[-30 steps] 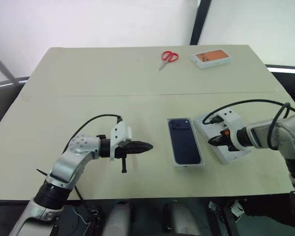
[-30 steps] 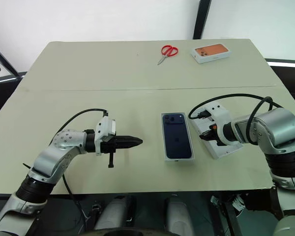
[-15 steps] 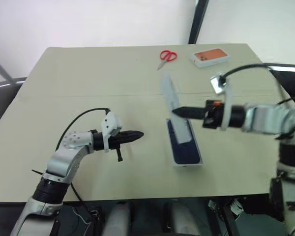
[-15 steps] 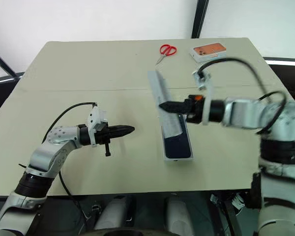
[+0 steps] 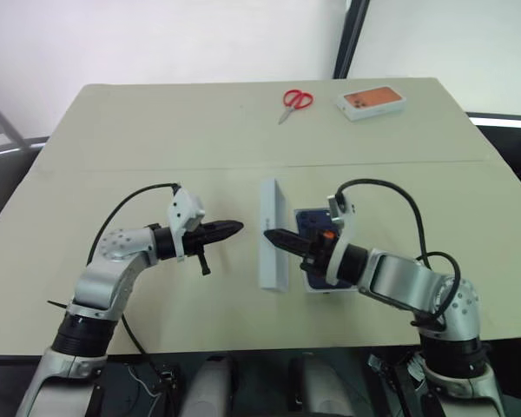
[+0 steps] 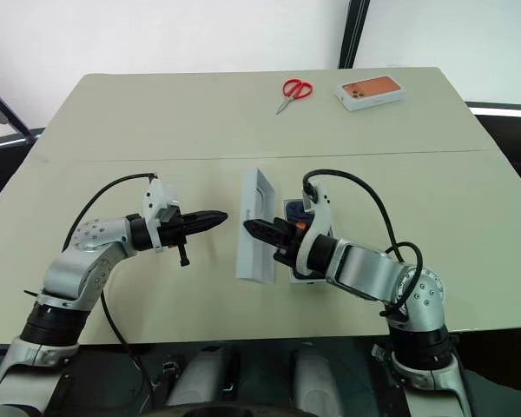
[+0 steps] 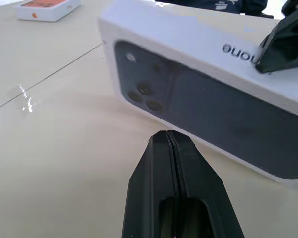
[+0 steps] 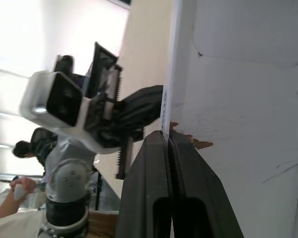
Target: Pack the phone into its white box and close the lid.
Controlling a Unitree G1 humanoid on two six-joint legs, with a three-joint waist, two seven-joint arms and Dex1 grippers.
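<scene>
My right claw (image 6: 253,228) pinches the rim of the lid (image 6: 253,228), a light, stiff, slippery card cover standing on edge just left of the phone (image 5: 311,221) in the white box (image 5: 315,285); my left claw (image 6: 215,215) hovers pressed shut nearby.
</scene>
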